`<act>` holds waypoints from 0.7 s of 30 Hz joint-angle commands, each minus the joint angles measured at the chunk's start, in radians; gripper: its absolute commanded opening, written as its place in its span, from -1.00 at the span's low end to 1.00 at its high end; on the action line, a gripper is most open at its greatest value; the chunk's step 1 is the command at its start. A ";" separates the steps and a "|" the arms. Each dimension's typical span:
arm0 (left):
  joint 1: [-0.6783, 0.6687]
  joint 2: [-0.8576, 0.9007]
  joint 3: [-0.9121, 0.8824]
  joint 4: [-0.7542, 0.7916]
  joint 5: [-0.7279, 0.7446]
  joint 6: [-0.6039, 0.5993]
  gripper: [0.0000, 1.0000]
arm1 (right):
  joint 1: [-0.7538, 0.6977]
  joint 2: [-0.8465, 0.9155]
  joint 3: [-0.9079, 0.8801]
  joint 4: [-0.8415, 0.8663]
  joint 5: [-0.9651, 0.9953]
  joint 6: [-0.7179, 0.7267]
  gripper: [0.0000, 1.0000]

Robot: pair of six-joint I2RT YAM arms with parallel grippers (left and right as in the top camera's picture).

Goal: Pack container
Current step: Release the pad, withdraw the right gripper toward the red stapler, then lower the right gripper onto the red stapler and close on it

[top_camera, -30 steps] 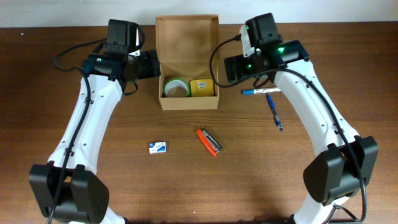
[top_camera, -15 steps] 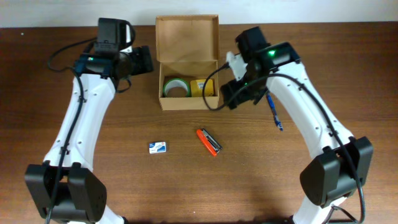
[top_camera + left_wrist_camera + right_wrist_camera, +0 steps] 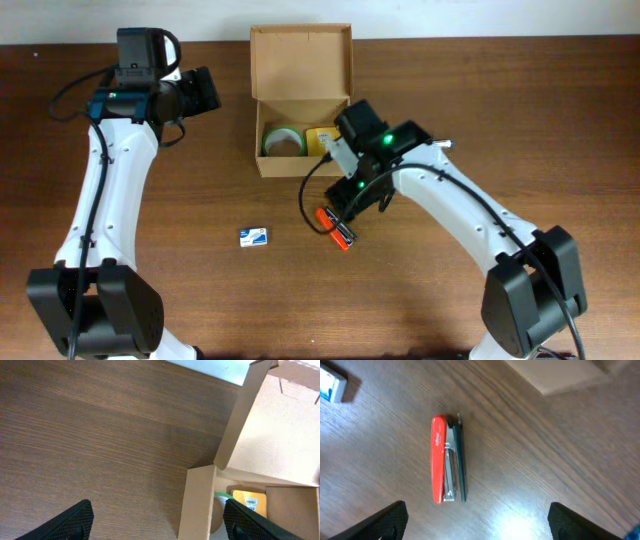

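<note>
The container [image 3: 300, 165] is a tan cardboard box with its flap lid [image 3: 300, 62] open toward the back. It holds a green-edged tape roll [image 3: 283, 140] and a yellow cube [image 3: 323, 140]. My right gripper [image 3: 350, 207] is open and empty, hovering just above a red and silver stapler [image 3: 338, 228]; in the right wrist view the stapler [image 3: 447, 460] lies on the wood ahead of the open fingers [image 3: 480, 527]. My left gripper [image 3: 208, 90] is open and empty, left of the box; in its wrist view [image 3: 160, 527] the box wall [image 3: 197, 502] stands between the fingers.
A small blue and white box [image 3: 253, 236] lies left of the stapler and shows at the top left of the right wrist view [image 3: 332, 385]. A white marker tip [image 3: 443, 144] shows beside the right arm. The table's back edge runs behind the lid.
My right gripper has swung from the right side of the box down and left to over the stapler. My left gripper has drawn back to the left, away from the box.
</note>
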 commanded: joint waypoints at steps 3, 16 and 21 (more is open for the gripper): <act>-0.001 0.009 -0.005 0.010 0.018 0.018 0.66 | 0.048 -0.021 -0.082 0.062 0.004 -0.076 0.83; -0.002 0.009 -0.005 0.013 0.018 0.040 0.66 | 0.164 -0.020 -0.238 0.191 -0.040 -0.111 0.88; -0.002 0.009 -0.005 0.013 0.019 0.040 0.66 | 0.164 -0.019 -0.281 0.270 0.011 -0.111 0.90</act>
